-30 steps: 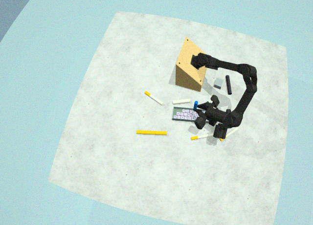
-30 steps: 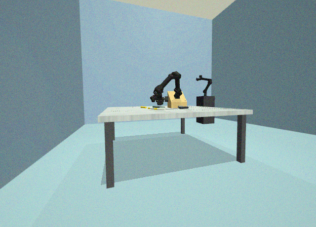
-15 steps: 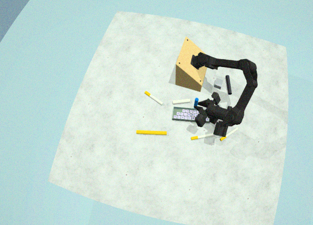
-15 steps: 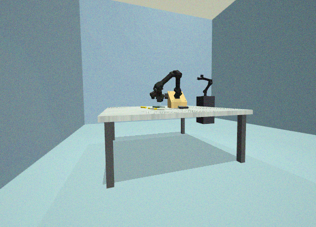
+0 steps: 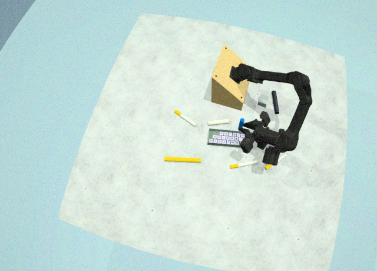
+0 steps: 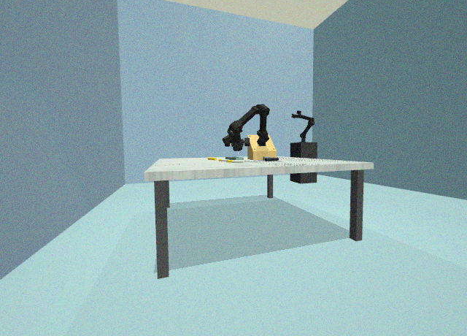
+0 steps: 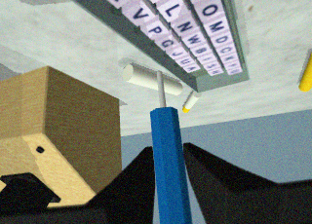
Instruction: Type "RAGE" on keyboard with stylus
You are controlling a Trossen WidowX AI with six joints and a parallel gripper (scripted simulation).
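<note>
The keyboard (image 5: 210, 133) (image 6: 234, 158) (image 7: 221, 83) is a green tray with three rows of pale lettered keys. In the wrist view, E, V, P and G show in the near row; the far-end letters are small, and the upper part is cut off. My gripper (image 5: 242, 127) (image 6: 237, 150) (image 7: 168, 151) is shut on the blue stylus (image 5: 241, 122) (image 7: 167, 136). The stylus's thin grey tip points down and is raised above the desk, touching no key. In the wrist view it overlaps the white cylinder, outside the keyboard's near long edge. In the top view, the arm covers the keyboard's right end.
The wooden wedge (image 5: 227, 93) (image 6: 260, 153) (image 7: 83, 112) stands behind the keyboard. The white cylinder (image 5: 218, 122) (image 7: 136, 74) lies between them. A yellow rod (image 5: 182, 159) (image 6: 211, 158), yellow-and-white sticks (image 5: 187, 119) (image 5: 243, 164) and a black cylinder (image 5: 275, 102) (image 6: 271, 158) lie around.
</note>
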